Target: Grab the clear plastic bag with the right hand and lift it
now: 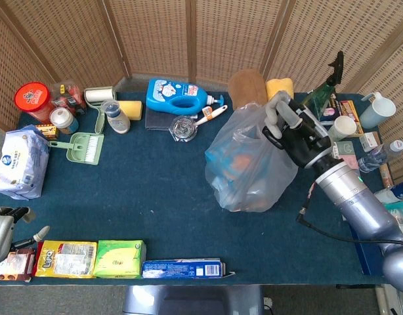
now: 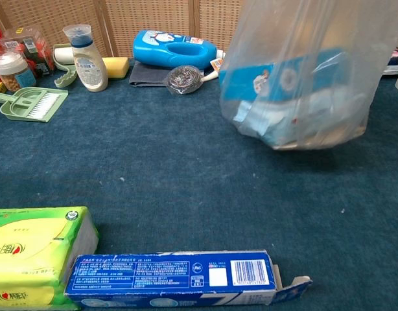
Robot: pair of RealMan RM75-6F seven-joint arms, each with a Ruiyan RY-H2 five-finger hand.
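The right hand [image 1: 295, 131], right of centre in the head view, has its fingers [image 1: 275, 113] clamped on the gathered top of the clear plastic bag [image 1: 249, 164]. In the chest view the bag hangs at upper right, its underside above the desk [image 2: 173, 175]. A blue carton shows through the plastic. The left hand [image 1: 4, 230] rests at the lower left edge, fingers apart and empty. The desk is covered in dark blue carpet-like cloth. Woven wicker screens [image 1: 155, 36] close off the back of the room.
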